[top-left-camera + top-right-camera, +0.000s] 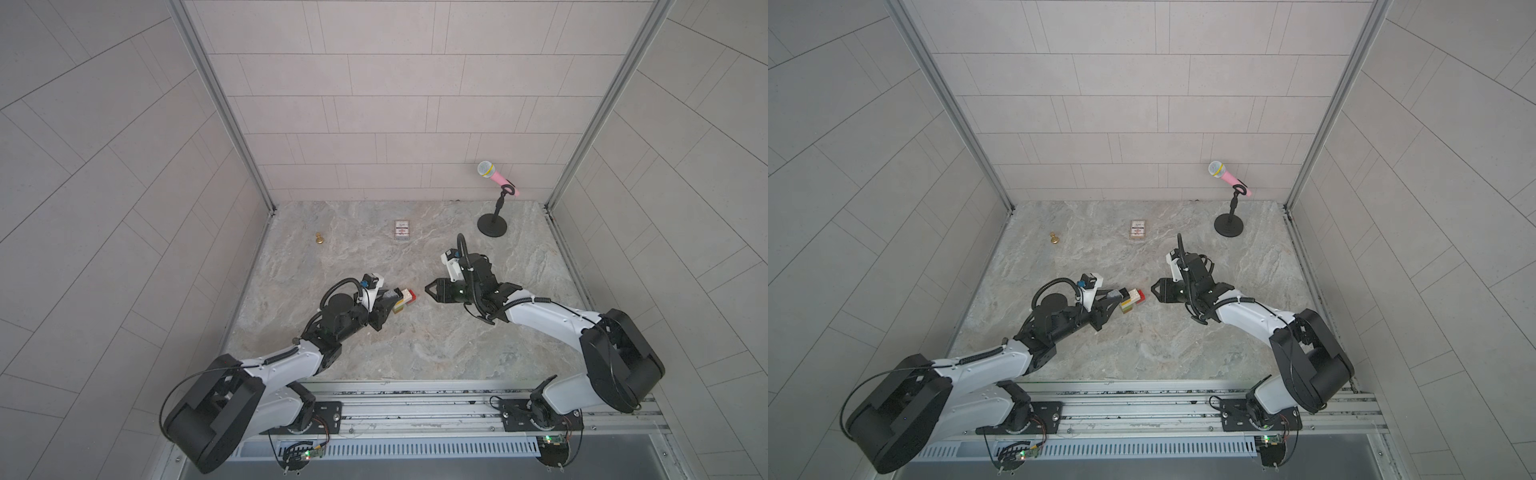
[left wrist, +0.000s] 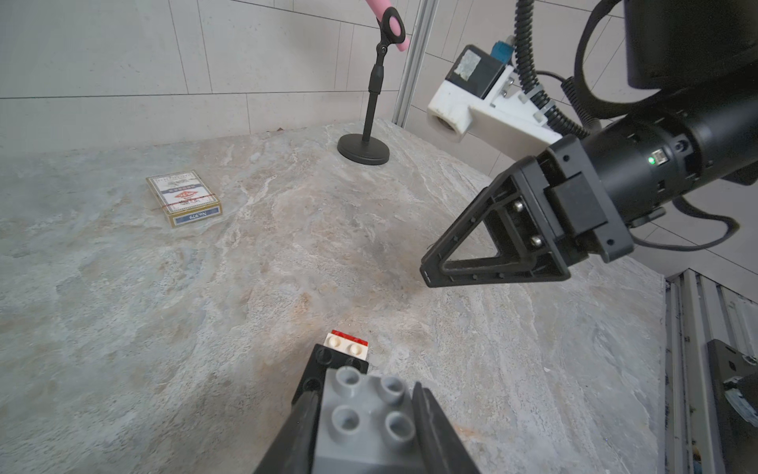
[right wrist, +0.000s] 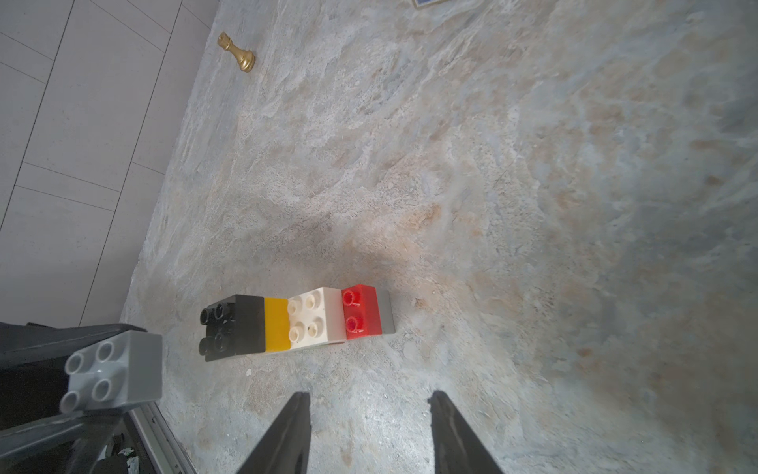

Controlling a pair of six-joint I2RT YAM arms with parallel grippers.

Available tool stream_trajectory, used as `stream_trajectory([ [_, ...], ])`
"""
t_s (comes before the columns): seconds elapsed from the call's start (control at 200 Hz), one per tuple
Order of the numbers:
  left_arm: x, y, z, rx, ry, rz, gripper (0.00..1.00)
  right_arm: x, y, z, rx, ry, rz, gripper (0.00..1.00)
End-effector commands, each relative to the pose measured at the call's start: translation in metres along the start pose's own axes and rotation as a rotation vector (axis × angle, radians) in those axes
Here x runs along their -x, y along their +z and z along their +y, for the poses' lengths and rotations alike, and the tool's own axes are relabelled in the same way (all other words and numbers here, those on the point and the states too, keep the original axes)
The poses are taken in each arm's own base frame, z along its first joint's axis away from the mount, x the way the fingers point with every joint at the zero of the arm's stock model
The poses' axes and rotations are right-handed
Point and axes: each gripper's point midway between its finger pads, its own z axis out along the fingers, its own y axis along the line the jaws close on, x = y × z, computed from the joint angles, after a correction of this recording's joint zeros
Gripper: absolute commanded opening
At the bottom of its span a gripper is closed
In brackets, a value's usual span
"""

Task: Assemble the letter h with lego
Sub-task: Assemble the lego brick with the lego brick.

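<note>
The left claw (image 2: 367, 390) was clamped on a loose grey brick (image 3: 117, 369), just short of the black end of the letter h (image 3: 303, 322). The letter lay on its side on the worktop (image 1: 415, 345) between the arms, so the brick was probably lined up for pressing on. The right claw (image 3: 369, 400) hung open and empty opposite, likely ready to brace. Its wrist view showed the black-yellow-white-red-grey run; only the top views showed the lime-green brick (image 1: 1126, 308) alongside.
</note>
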Motion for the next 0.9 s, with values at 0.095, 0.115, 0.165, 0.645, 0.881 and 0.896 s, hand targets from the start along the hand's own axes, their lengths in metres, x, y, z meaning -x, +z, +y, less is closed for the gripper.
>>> stream_trajectory([
  [0.095,0.020,0.008,-0.003,-0.029,0.054,-0.161,0.00,0.000,0.006,0.003,-0.015,-0.039,0.007,0.50],
  [0.115,0.021,0.009,-0.002,-0.027,0.055,-0.162,0.00,0.000,0.007,0.003,-0.016,-0.042,0.007,0.50],
  [0.165,0.021,0.013,-0.002,-0.035,0.059,-0.154,0.00,-0.001,0.009,0.004,-0.018,-0.048,0.015,0.50],
  [0.645,0.013,0.021,0.002,-0.019,0.079,-0.130,0.00,-0.010,0.022,0.006,-0.021,-0.060,0.067,0.50],
  [0.881,0.001,0.027,0.005,-0.018,0.061,-0.094,0.00,-0.014,0.025,0.010,-0.014,-0.068,0.085,0.50],
  [0.896,0.001,0.027,0.005,-0.020,0.061,-0.093,0.00,-0.013,0.025,0.010,-0.014,-0.070,0.084,0.50],
])
